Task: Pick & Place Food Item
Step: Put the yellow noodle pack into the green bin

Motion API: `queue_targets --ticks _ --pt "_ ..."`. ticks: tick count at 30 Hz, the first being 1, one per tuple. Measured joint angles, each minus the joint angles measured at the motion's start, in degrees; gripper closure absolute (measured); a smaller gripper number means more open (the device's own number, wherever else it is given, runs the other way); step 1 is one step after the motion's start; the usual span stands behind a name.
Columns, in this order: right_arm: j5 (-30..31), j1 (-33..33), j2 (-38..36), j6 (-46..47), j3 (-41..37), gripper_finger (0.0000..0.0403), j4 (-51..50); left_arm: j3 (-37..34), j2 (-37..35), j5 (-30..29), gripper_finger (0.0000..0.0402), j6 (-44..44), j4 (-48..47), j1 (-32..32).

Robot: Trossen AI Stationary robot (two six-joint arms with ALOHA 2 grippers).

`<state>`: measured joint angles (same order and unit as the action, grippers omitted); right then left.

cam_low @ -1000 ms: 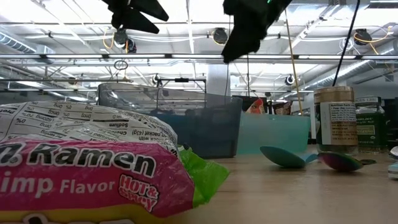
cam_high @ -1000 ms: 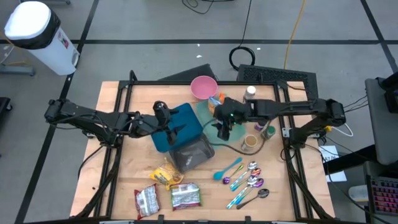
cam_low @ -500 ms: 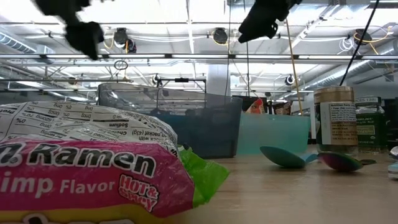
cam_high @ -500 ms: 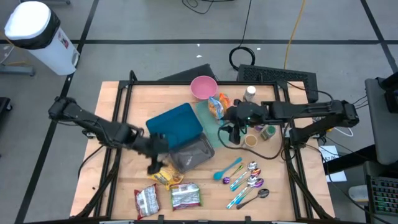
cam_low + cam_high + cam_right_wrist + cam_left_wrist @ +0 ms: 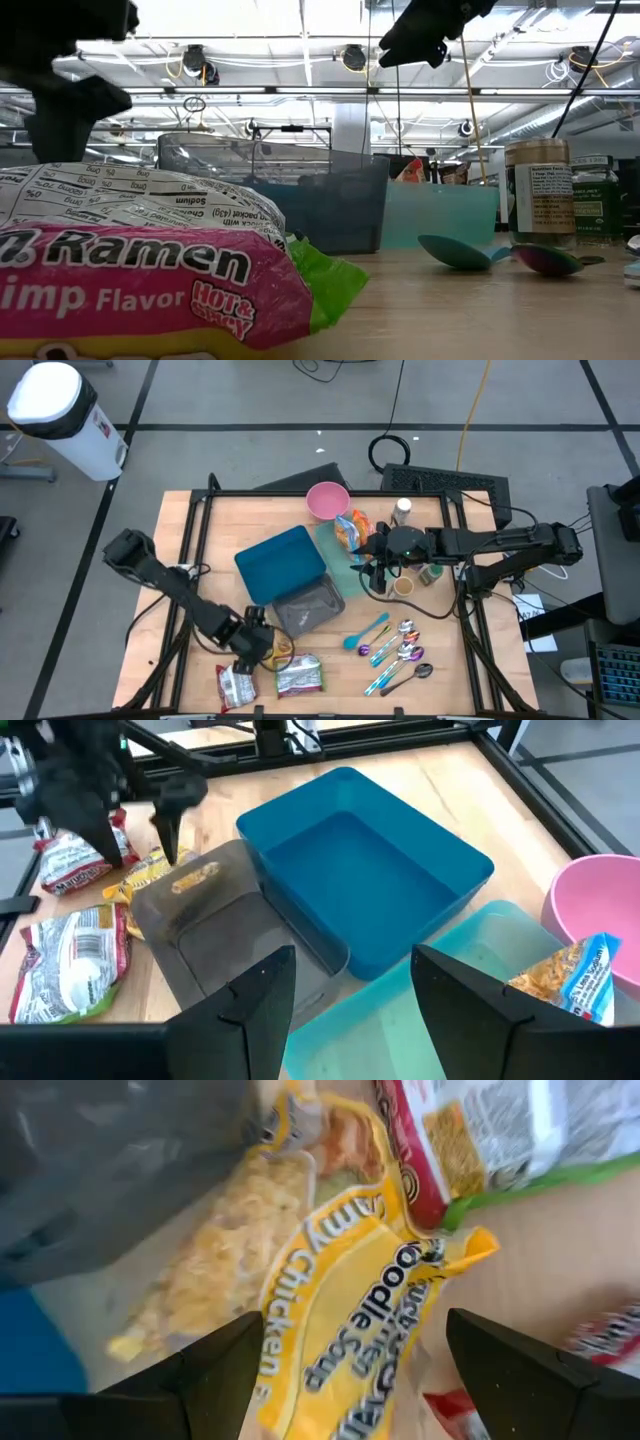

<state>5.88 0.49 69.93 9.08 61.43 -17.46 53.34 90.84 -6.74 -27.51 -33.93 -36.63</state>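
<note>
Wooden table (image 5: 200,530) was ringed by grey floor. Beside the grey bin (image 5: 308,607), the yellow noodle packet (image 5: 350,1300) was straddled by the spread left gripper (image 5: 262,643). Beyond the bin, the right gripper (image 5: 376,572) was held parted, empty.

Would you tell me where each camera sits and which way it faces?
High: overhead, looking down at the table and both arms.
Low: at tabletop height, behind the pink ramen pack; arms overhead.
Left wrist: over the yellow noodle pack, left gripper open.
Right wrist: facing the blue bin, right gripper open.
High and right wrist share the blue bin.
</note>
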Motion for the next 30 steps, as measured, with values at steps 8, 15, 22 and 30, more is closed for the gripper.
queue_targets --ticks 8,15,22,30 --pt "0.03 0.00 -0.02 2.23 0.00 0.0209 0.12 0.17 3.40 -5.45 0.0131 1.51 -0.22 -2.17" --pt "0.03 0.00 -0.02 2.23 0.00 0.0209 0.09 0.55 3.49 -6.42 0.0231 1.37 -0.45 -2.13" --pt "0.03 0.00 0.00 2.23 0.00 0.0209 0.09 0.53 1.77 -2.64 0.0296 -1.08 -0.64 -1.69" --pt "0.02 0.00 0.00 2.23 0.00 0.0209 0.09 0.46 -6.66 3.16 0.0344 -9.57 -1.53 1.30"
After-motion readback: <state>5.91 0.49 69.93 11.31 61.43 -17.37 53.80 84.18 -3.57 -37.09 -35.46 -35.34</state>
